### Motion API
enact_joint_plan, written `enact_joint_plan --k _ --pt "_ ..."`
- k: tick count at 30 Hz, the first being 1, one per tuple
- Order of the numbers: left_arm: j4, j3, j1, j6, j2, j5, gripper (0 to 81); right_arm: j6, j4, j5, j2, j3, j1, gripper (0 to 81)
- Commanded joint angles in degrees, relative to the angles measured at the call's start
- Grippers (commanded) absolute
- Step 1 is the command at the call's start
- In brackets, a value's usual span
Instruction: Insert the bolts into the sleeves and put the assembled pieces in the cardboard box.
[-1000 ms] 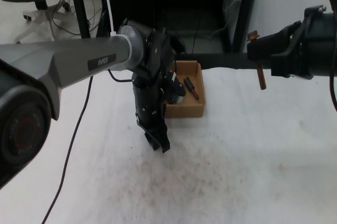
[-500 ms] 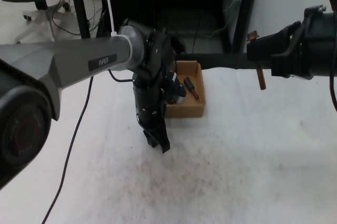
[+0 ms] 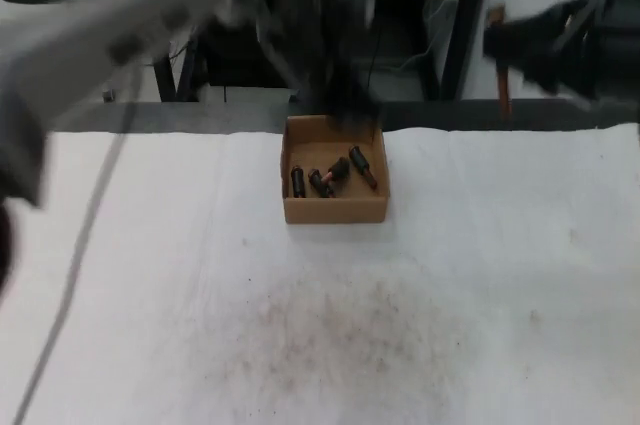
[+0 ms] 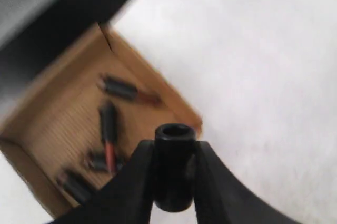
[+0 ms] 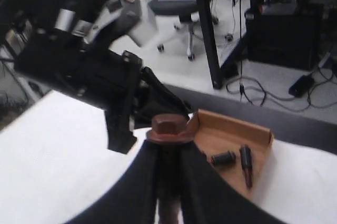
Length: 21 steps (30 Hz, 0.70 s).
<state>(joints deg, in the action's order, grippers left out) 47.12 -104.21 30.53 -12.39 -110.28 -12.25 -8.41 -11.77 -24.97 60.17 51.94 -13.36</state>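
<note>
One sleeve [image 4: 174,179] clenched in left claw [image 4: 175,149] above cardboard box [image 3: 335,210], right claw [image 5: 168,155] held high, grasping upright bolt [image 5: 168,125].

Both arms held up off the surface [image 3: 470,325], each gripper loaded.

Left arm [image 3: 120,20]: comes in from the left edge of the high view, well above the surface, with its dark wrist end at the far side. Left gripper [image 4: 174,179]: two black fingers [image 4: 138,182] are pressed against opposite sides of a black sleeve [image 4: 174,166], whose open bore faces the wrist camera. Right arm [image 3: 580,35]: enters from the right edge of the high view, roughly level, with its gripper end pointing toward the left arm. Right gripper [image 5: 169,155]: fingers [image 5: 143,182] are clamped on the shank of a bolt [image 5: 168,126] just under the head, and the bolt is upright, head up. The two grippers are apart, not touching.
</note>
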Motion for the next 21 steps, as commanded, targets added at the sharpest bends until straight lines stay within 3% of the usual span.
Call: enact_joint_plan --k 1,7,13,17,21 --pt "-6.3 -1.0 -2.0 1.1 6.2 0.9 0.4 -6.9 10.0 -5.6 -1.0 0.3 0.9 0.8" --pt "2.1 -1.0 -4.9 1.3 14.5 -9.4 0.4 -7.4 24.6 -10.1 -0.8 0.3 -3.4 0.8" --pt "18.2 1.4 -3.4 -4.6 20.5 -21.4 0.3 -7.4 34.0 -10.1 -0.8 0.3 -8.9 0.8" --pt "13.3 13.2 -0.8 -1.9 27.0 -20.8 0.3 -4.9 35.1 -10.1 -0.8 0.3 -10.8 0.8" --pt "-2.6 32.6 1.4 9.1 36.7 -11.9 0.3 -4.9 34.7 -10.1 -0.8 0.3 -10.7 0.8"
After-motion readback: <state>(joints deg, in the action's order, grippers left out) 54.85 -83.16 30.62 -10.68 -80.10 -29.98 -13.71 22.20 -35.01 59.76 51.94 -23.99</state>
